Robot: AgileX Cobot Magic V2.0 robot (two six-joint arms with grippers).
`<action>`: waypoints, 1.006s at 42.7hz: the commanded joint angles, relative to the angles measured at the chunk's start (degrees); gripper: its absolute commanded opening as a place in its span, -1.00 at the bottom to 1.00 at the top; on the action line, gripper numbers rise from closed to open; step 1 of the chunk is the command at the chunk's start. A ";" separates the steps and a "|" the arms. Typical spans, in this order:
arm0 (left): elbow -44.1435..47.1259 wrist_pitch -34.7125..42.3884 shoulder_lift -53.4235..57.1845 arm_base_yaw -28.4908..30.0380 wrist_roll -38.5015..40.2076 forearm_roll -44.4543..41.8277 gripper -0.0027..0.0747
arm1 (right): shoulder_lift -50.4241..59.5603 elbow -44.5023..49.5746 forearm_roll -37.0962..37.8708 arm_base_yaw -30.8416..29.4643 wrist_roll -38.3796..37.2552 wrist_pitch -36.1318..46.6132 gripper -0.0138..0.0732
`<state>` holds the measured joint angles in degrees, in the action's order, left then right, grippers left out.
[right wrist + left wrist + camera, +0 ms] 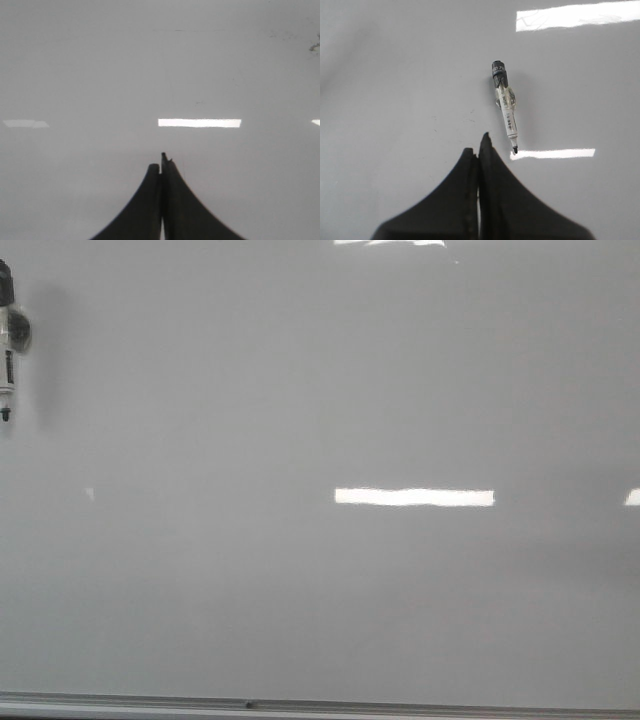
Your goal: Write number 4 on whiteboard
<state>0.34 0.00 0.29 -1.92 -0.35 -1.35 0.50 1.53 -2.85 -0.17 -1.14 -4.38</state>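
Both grippers are pressed shut with nothing between their black fingers. Just past the left gripper [480,145] a marker pen [505,105] lies on the whiteboard [300,620], not touching it. Beyond the right gripper [162,162] is only bare board. No number 4 shows anywhere on it yet.

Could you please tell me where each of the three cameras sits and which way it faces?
Front view: looks forward and down over the whiteboard; a marker lies at its left edge; no arm shows.
Left wrist view: sits on the left arm, facing the board past the closed left gripper, with the marker just beyond.
Right wrist view: sits on the right arm, facing bare board past the closed right gripper.
Shared: front and left wrist views both show the marker.
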 commanded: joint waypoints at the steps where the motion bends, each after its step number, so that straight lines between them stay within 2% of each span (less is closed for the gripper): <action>1: 0.35 4.61 0.83 0.00 0.69 0.05 -0.98 | 1.21 -0.79 0.10 0.11 0.16 5.04 -0.82; 39: 0.35 4.97 0.83 0.00 0.69 0.05 -0.98 | 1.21 -0.79 0.10 0.10 0.16 6.25 -0.82; 43: 0.35 7.52 0.83 0.00 0.69 0.05 -0.98 | 1.21 -0.85 0.60 0.10 0.21 6.33 -0.82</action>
<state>0.34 0.47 0.29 -1.92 -0.35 -1.35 0.50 1.53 -2.85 -0.17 -1.14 -3.35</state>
